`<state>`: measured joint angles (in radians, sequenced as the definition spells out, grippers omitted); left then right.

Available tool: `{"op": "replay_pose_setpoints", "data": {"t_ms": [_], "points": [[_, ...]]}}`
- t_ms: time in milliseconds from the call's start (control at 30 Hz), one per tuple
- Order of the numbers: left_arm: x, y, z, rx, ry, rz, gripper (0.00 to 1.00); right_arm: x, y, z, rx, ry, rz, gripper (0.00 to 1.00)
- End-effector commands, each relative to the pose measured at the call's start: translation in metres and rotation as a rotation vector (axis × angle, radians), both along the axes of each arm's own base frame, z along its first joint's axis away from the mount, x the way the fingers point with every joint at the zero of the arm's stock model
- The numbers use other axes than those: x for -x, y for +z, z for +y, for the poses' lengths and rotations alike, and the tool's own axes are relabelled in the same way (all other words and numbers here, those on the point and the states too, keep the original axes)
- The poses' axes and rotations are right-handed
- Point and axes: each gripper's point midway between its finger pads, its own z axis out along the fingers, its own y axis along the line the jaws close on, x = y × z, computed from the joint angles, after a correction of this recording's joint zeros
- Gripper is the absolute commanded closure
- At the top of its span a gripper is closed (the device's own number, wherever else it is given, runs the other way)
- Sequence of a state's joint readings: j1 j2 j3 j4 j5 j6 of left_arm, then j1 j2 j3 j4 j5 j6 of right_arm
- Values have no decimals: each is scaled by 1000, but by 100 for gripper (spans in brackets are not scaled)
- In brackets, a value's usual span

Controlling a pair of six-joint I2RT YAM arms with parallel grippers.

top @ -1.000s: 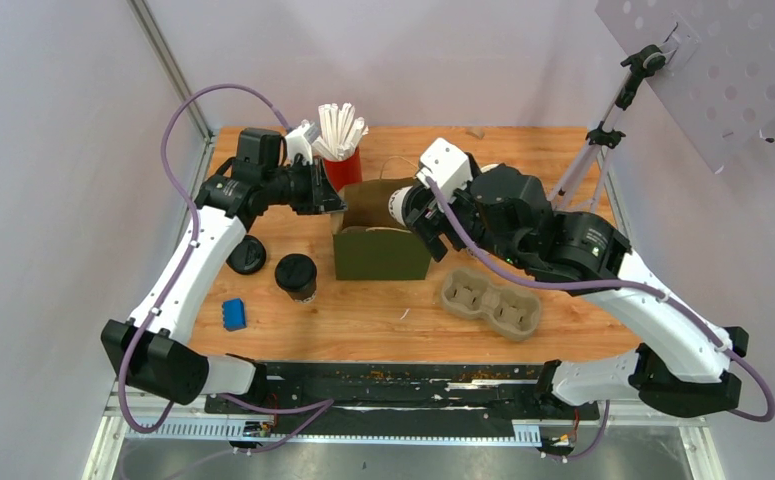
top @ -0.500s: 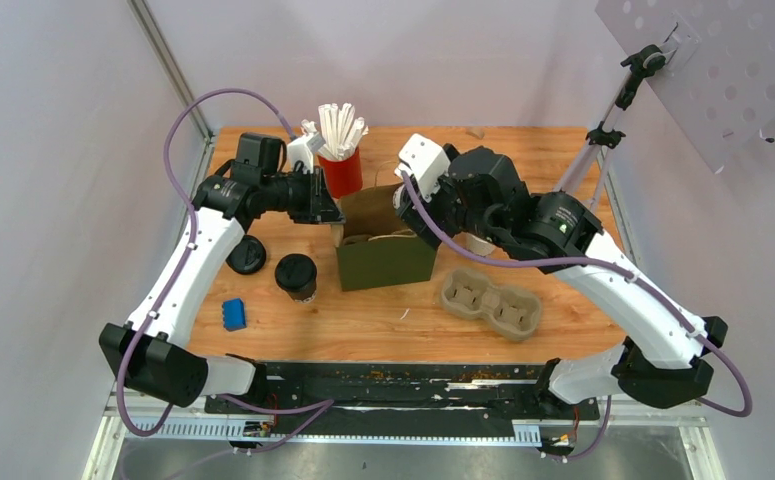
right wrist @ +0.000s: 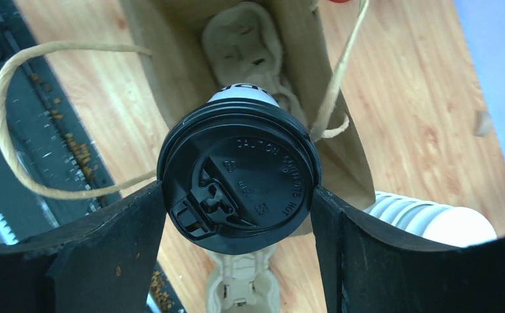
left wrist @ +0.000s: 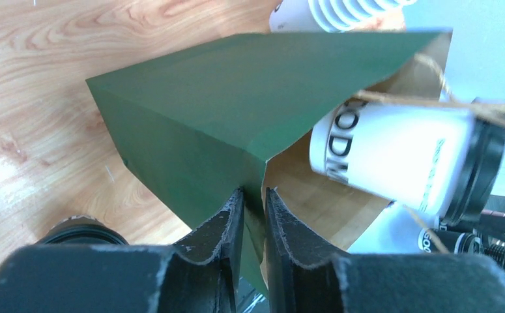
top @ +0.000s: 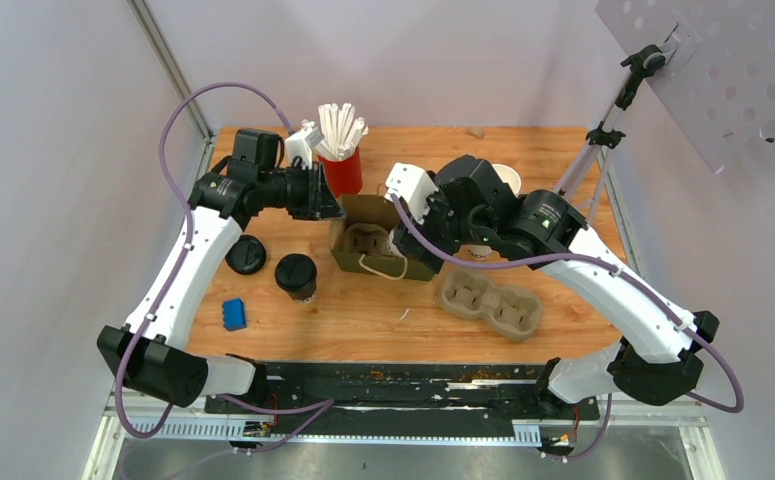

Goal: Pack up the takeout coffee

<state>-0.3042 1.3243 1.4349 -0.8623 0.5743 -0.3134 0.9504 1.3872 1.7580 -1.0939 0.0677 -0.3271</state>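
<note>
Takeout coffee [right wrist: 240,173]: white cup, black sip lid, held in the air at the mouth of the green paper bag [left wrist: 223,98], bottom end pointing in, lid facing the right wrist camera. Right gripper [right wrist: 238,195] is clamped on the takeout coffee, one finger pressed to each side of the lid rim.

Near edge of table [top: 363,320]: small blue object [top: 233,314] on the left, moulded pulp carrier [top: 490,302] on the right, empty.

Further in, left of the bag: a second lidded cup [top: 296,275] standing upright, and beyond it a loose black lid [top: 246,255] lying flat.

Mid-table: the bag, mouth open, brown inside. Another pulp tray [right wrist: 243,45] sits at its bottom, under the held cup. One twine handle hangs loose over the near side.

Left gripper [left wrist: 253,195]: fingers closed on the bag's left rim, with the paper fold pinched between them.

Far side: red cup of wrapped straws [top: 341,165] just behind the left gripper; stack of lidless white cups [right wrist: 432,218] behind the right arm.
</note>
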Motion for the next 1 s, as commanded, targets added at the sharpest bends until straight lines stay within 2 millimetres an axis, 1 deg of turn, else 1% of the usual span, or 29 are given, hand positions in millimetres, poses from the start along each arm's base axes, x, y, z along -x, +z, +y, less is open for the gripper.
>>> {"op": "replay_pose_setpoints", "data": {"t_ms": [0, 100, 167, 233, 267, 367, 500, 567, 667, 767, 900, 967], "points": [[0, 37, -6, 65, 2, -65, 73, 40, 14, 9, -79, 152, 78, 24], [-1, 46, -10, 107, 18, -70, 70, 47, 13, 19, -96, 171, 100, 25], [0, 46, -10, 122, 26, -70, 64, 46, 6, 24, -100, 162, 105, 25], [5, 39, -8, 110, 29, -57, 56, 48, 1, 28, -104, 166, 111, 25], [10, 35, -6, 97, 25, -43, 50, 49, 0, 29, -105, 168, 108, 25], [21, 22, 6, 30, 32, -41, 40, 47, -6, 31, -105, 162, 83, 25], [29, 21, 18, -17, 46, -84, 32, 44, -12, 30, -82, 165, 36, 25], [33, 22, 23, -40, 52, -109, 27, 43, -14, 29, -75, 166, 14, 25], [40, 19, 32, -74, 59, -131, 23, 39, -16, 25, -59, 143, -15, 25], [46, 15, 37, -97, 65, -131, 20, 35, -13, 25, -63, 128, -31, 25], [52, 10, 38, -96, 51, -131, 18, 31, -10, 26, -59, 116, -48, 24], [51, 6, 39, -103, 49, -144, 17, 30, -11, 27, -55, 119, -51, 24]]}}
